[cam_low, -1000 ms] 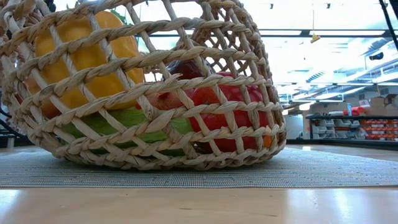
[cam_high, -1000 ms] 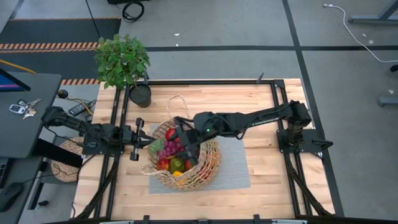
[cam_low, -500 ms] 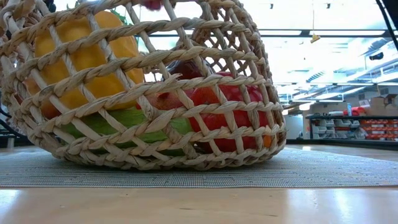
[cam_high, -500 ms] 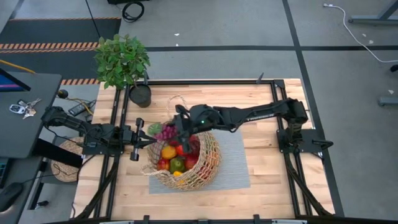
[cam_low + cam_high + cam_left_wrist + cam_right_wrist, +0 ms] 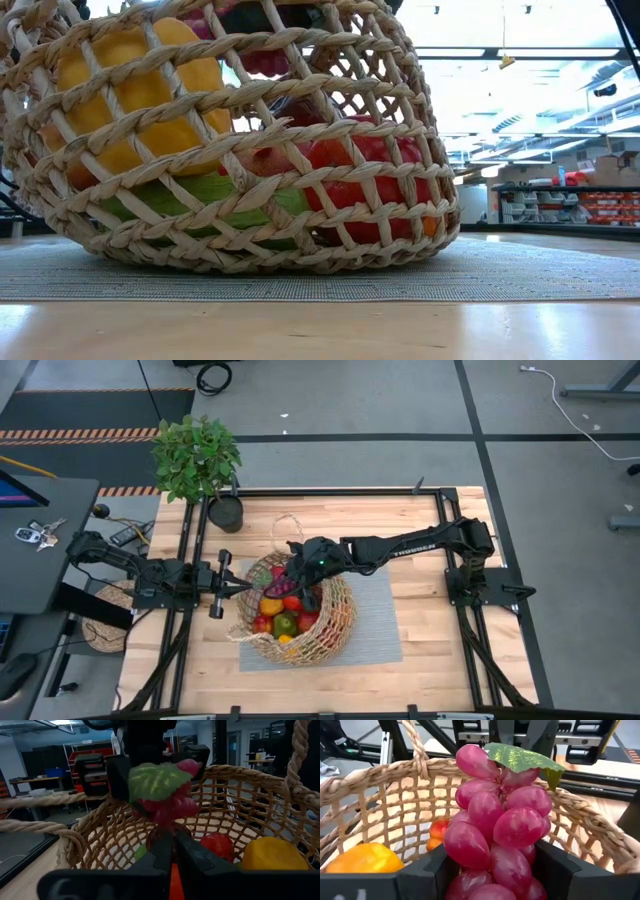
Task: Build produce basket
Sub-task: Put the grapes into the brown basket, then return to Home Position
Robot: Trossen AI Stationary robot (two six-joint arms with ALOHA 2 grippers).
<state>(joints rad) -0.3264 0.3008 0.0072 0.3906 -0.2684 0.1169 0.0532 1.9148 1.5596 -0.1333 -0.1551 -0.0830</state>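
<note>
The tan wicker basket [image 5: 322, 628] stands tilted on the grey mat, its underside on the mat [image 5: 300, 262]. It holds a yellow pepper [image 5: 130, 90], a red piece [image 5: 370, 180], a green piece [image 5: 200, 195] and other produce [image 5: 272, 615]. My right gripper [image 5: 297, 572] is over the basket's mouth and is shut on a bunch of purple-red grapes [image 5: 490, 830] with a green leaf [image 5: 520, 757]. The grapes also show in the left wrist view [image 5: 172, 805]. My left gripper [image 5: 238, 588] is shut at the basket's left rim. My left gripper meets the basket's left rim [image 5: 249, 588] level, from the table's left. Its own shut fingers [image 5: 165, 855] hide the place of contact. The basket sits tilted with its underside on the mat. My right gripper pinches the grape bunch's lower part [image 5: 492, 870] between its two fingers [image 5: 430, 870]. The fingers reach from the table's right, slanting down into the basket's mouth. The bunch is clear of the produce below, with its leaf end away from the fingers.
A leafy potted plant [image 5: 197, 455] in a black pot [image 5: 226, 513] stands at the far left corner. The grey mat [image 5: 375, 625] lies under the basket. A flat woven disc [image 5: 105, 615] lies off the table's left edge. Bare wood shows on the right half.
My right gripper has lifted the grapes out toward the basket's far left rim. It has then brought them back toward the right and down into the basket's mouth. In the low view they have come down into sight behind the weave. The basket has kept still.
</note>
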